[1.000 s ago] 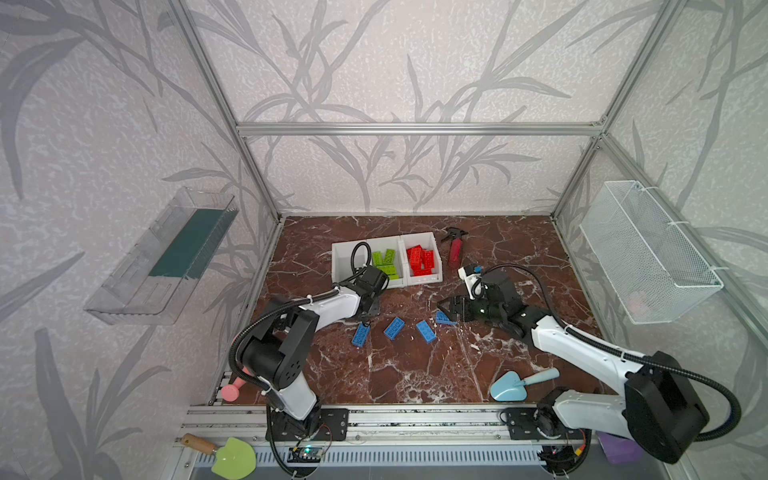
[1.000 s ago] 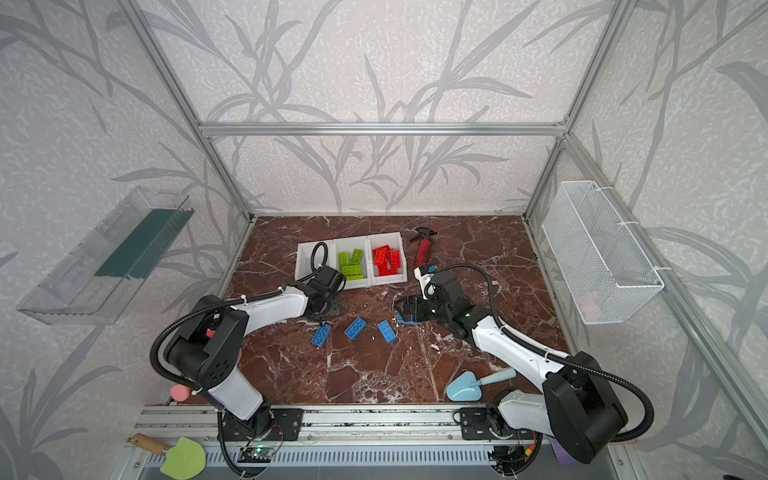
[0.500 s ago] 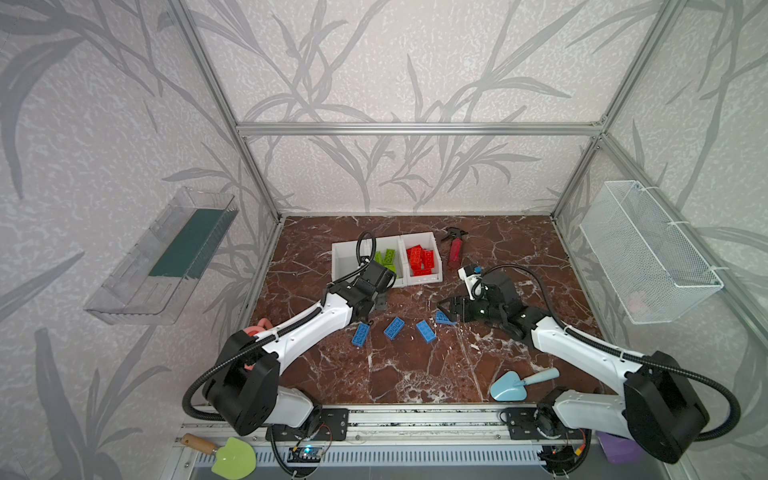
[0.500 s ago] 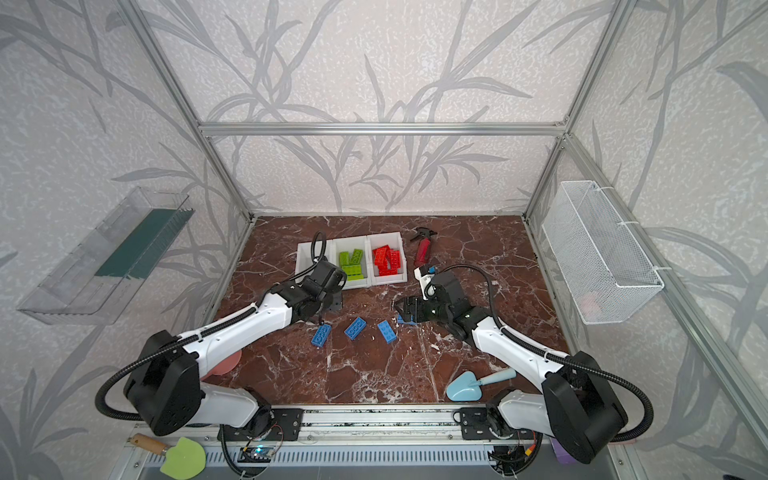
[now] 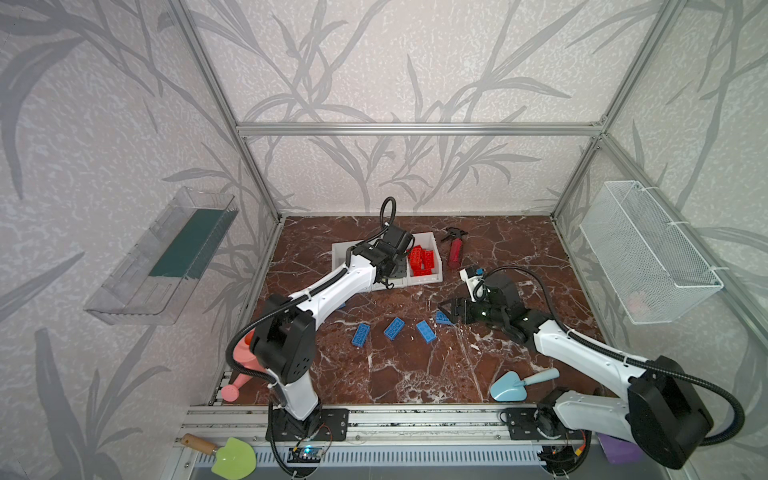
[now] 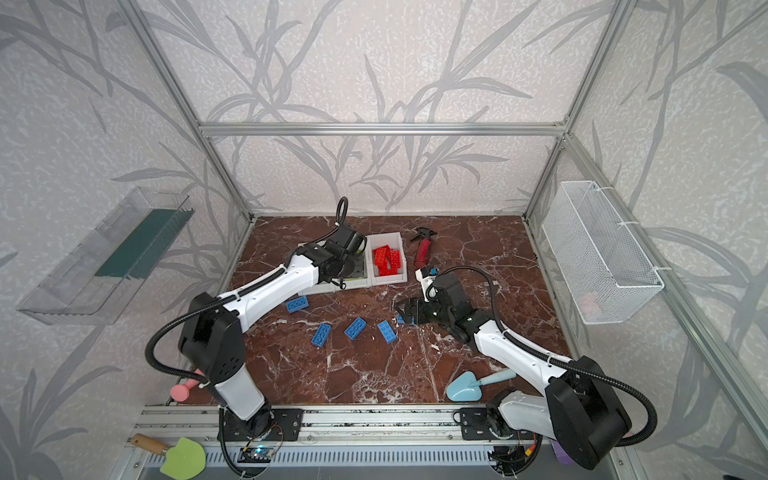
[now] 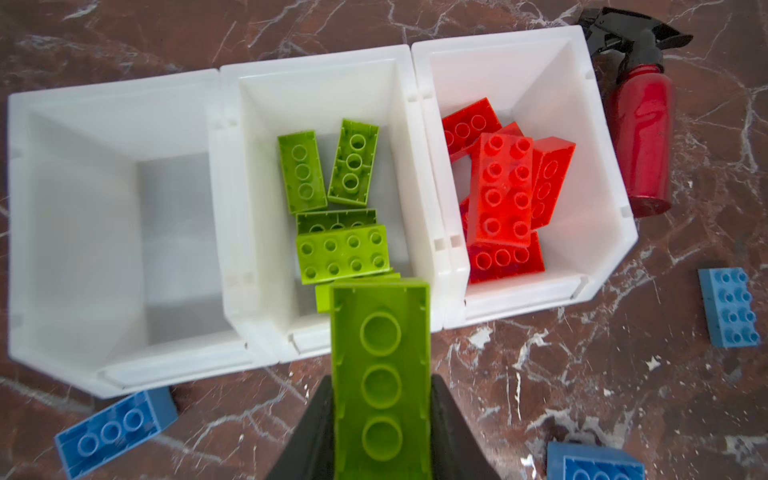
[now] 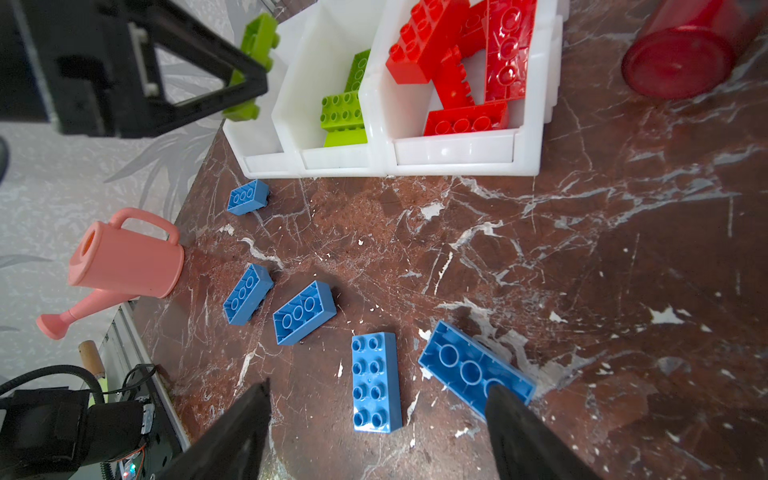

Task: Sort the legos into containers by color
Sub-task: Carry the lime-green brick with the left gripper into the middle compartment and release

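Over the white containers [image 7: 316,62], left gripper [image 7: 380,386] clamped on a lime green lego [image 7: 381,332], right gripper [image 8: 378,388] spread wide and empty above blue legos [image 8: 303,311] on the counter [image 8: 582,291]

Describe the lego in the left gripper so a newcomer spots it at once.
Find the row of three white bins near the back of the marble floor. Above them the left gripper is shut on a lime green lego. It is the only green one outside a bin, held off the floor.
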`<state>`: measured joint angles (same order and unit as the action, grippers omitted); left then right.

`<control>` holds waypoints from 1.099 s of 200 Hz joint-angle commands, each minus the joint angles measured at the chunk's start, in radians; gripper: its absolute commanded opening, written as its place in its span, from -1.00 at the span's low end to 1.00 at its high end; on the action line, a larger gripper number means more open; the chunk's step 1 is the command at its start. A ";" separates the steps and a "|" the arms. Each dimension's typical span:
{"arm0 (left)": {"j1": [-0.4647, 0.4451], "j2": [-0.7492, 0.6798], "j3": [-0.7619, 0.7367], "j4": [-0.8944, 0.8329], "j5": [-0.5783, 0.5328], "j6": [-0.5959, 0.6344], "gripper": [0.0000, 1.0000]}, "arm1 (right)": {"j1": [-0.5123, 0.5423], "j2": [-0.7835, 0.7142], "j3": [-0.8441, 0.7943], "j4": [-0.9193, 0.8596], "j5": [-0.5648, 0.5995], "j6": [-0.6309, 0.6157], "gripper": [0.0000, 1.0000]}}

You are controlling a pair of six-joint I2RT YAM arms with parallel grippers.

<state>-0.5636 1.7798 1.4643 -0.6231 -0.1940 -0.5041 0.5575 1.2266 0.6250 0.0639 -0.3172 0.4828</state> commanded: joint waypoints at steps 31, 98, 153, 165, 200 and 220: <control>0.071 0.153 0.176 -0.092 0.038 0.031 -0.40 | -0.001 -0.020 -0.010 0.028 -0.017 0.007 0.64; 0.105 0.236 0.257 -0.124 0.070 0.049 -0.12 | 0.001 -0.017 -0.012 0.037 -0.033 0.015 0.64; 0.105 0.120 0.186 -0.113 0.081 0.033 0.40 | -0.004 -0.034 0.002 0.000 -0.008 0.009 0.65; 0.106 0.064 0.151 -0.105 0.083 0.018 0.47 | -0.013 -0.038 0.018 -0.038 0.007 0.004 0.65; 0.100 -0.156 -0.026 -0.047 0.138 -0.035 0.67 | -0.097 -0.029 0.089 -0.109 -0.039 0.037 0.65; 0.099 -0.296 -0.108 -0.049 0.163 -0.042 0.71 | -0.132 -0.012 0.159 -0.214 -0.017 -0.001 0.65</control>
<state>-0.4618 1.6356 1.4292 -0.6868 -0.0731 -0.5163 0.4599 1.2125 0.6895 -0.0299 -0.3408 0.5060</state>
